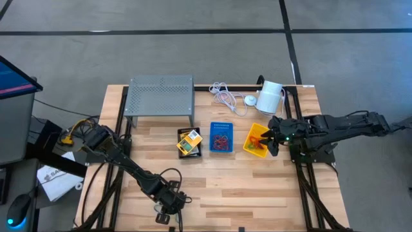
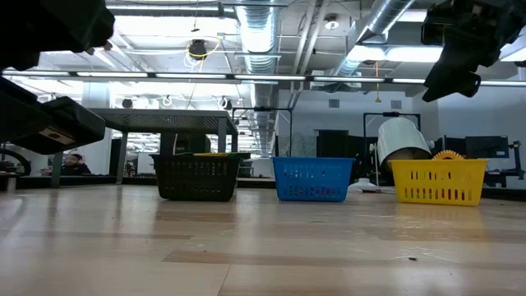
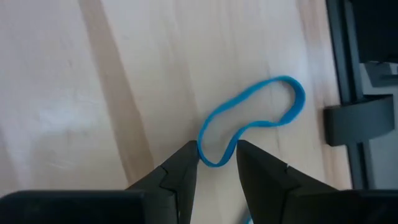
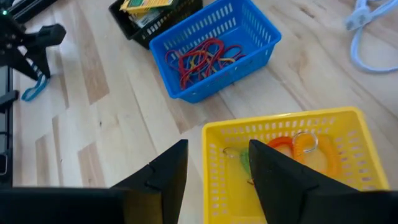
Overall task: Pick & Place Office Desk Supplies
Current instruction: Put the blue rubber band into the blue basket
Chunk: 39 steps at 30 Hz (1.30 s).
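We see two dark jointed arms w/ matte black wedge fingers (image 4: 275,171); right wrist shows green LED (image 1: 284,136).

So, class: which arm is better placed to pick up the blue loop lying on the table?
Left. The left gripper is open with its fingertips either side of the blue loop. The right gripper hangs over the yellow bin, far away.

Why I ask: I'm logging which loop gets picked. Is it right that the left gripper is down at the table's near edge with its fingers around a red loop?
Not quite: the loop is blue, not red, as the left wrist view shows. The rest holds: the left gripper is at the table's near edge, fingers either side of the loop's end.
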{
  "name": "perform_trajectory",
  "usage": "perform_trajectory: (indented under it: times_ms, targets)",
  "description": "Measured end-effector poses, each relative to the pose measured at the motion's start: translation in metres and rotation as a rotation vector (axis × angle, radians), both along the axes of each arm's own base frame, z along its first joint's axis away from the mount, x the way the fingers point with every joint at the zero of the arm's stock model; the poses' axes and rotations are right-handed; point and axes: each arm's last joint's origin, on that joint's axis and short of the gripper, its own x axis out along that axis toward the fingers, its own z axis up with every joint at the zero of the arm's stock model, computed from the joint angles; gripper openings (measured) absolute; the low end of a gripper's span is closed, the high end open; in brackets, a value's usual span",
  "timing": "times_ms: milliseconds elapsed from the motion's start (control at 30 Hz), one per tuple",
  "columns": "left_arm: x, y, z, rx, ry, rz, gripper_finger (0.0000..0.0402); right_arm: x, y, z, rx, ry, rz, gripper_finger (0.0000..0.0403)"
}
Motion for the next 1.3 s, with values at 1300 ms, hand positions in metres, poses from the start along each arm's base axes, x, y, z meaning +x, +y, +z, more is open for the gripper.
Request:
perform_trajectory:
  times_ms: [1300]
  targets:
    - [-0.013, 0.027, 0.087, 0.172, -0.497, 0.253, 0.0000, -0.003, 0.003, -0.002, -0.014, 0.036, 0.031, 0.0136]
